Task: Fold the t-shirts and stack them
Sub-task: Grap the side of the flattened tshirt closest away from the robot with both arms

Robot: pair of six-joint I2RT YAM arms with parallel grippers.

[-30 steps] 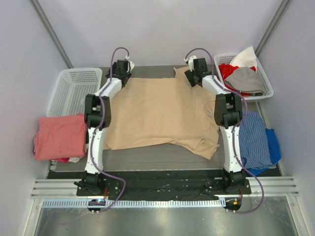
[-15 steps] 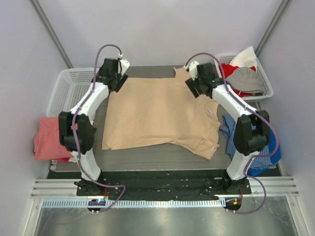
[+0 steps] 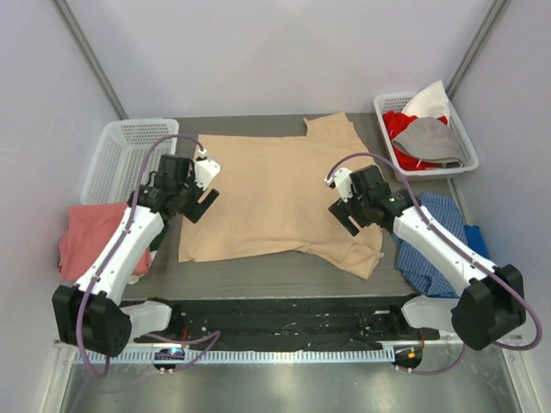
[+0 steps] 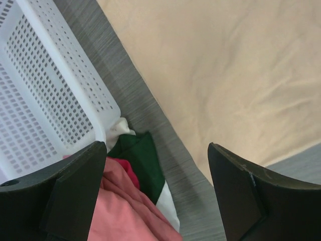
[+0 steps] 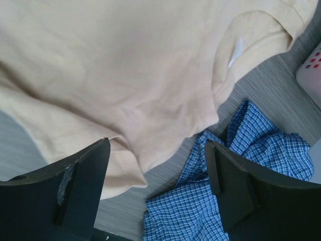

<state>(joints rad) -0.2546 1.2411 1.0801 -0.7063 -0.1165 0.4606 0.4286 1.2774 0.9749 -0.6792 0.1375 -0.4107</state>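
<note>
Well, the tan t-shirt [image 3: 275, 194] lies spread flat on the table [image 3: 258, 275] between the two arms. The left gripper [image 3: 204, 191] hangs over its left edge and the right gripper [image 3: 346, 209] over its right edge. Below the left gripper's fingers the cloth's straight side edge runs aslant, with bare table just outside it. Below the right gripper sit the collar with its white label and a rumpled sleeve. So the shirt's neck points toward the right gripper and its hem toward the left one, and the long axis runs from one gripper to the other across the table. One sleeve sticks out on the far side beyond the right gripper, the other bunches up on its near side. Both grippers stand with their jaws spread wide, nothing between them, hovering above the cloth and not touching it. Outward of the left gripper, a pink t-shirt [image 3: 90, 237] lies folded beside a white basket [image 3: 129, 155], apart from the tan one. Just outward of the right gripper a blue checked cloth [image 3: 439, 237] lies crumpled, close against the tan shirt's collar end.
</note>
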